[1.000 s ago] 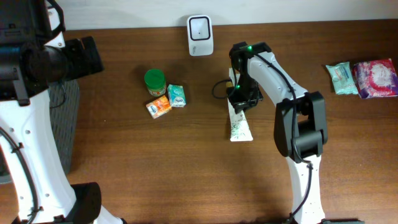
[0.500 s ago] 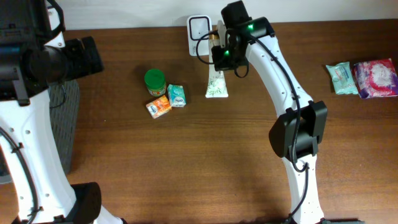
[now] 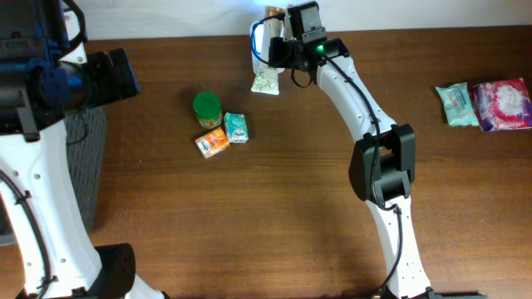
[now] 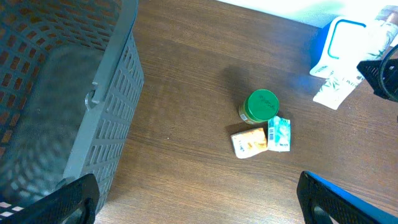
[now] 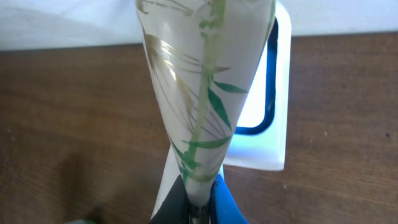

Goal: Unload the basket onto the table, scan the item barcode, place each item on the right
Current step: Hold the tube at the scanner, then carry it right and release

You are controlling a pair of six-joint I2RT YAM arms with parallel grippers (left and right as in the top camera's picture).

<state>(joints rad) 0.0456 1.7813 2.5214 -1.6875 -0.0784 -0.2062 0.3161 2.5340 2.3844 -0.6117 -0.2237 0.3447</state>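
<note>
Overhead, the right gripper (image 3: pixel 284 51) pinches a white tube (image 3: pixel 266 80) printed with green leaves, held over the scanner (image 3: pixel 257 37). The tube's long axis runs from the wall toward the table's front, with the wide flat end frontward.

From the left wrist, the left gripper (image 4: pixel 199 202) is spread wide, well away from the scanner.

From the right wrist, the tube widens away from the pressed fingers and covers the scanner's left part.

The wooden table (image 3: pixel 274 208) is evenly and brightly lit from above, with only soft shadows cast, while a blue glow is seen around the scanner (image 4: pixel 341 46) and the nearby tube (image 5: pixel 199 93) is rendered glossy and slightly soft.
</note>
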